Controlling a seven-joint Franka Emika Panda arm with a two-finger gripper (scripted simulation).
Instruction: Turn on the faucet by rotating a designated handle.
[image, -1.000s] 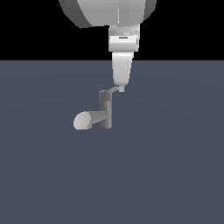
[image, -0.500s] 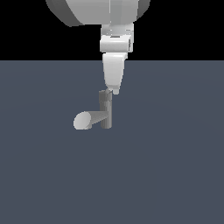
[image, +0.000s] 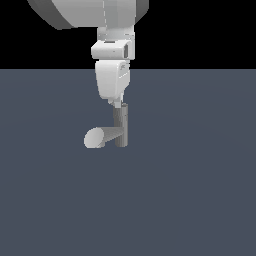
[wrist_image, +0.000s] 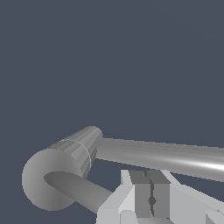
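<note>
- Floor (image: 200, 200) of flat slate blue fills the lower three quarters of the exterior view, with a black band across the top; nothing else lies on it near the faucet.
- Spout (image: 100, 137), left of centre in the exterior view, is a thick grey cylinder pointing toward the exterior view's left and ending in a pale oval face.
- Faucet (image: 121, 127) stands upright just left of centre, its grey post joined to the spout at its lower part.
- Handle (wrist_image: 78, 188) shows in the wrist view as a slim grey bar running from the round cap toward the gripper; in the exterior view the gripper hides it.
- Arm (image: 100, 12), large and white, comes down from the upper middle of the exterior view, directly above the post.
- Gripper (image: 118, 104) sits right at the post's top; in the wrist view (wrist_image: 151, 199) its two grey fingers (wrist_image: 140, 192) are pressed together with only a thin seam between them, pinching nothing, their tips just beside the handle's end. Whether they touch it cannot be told.
</note>
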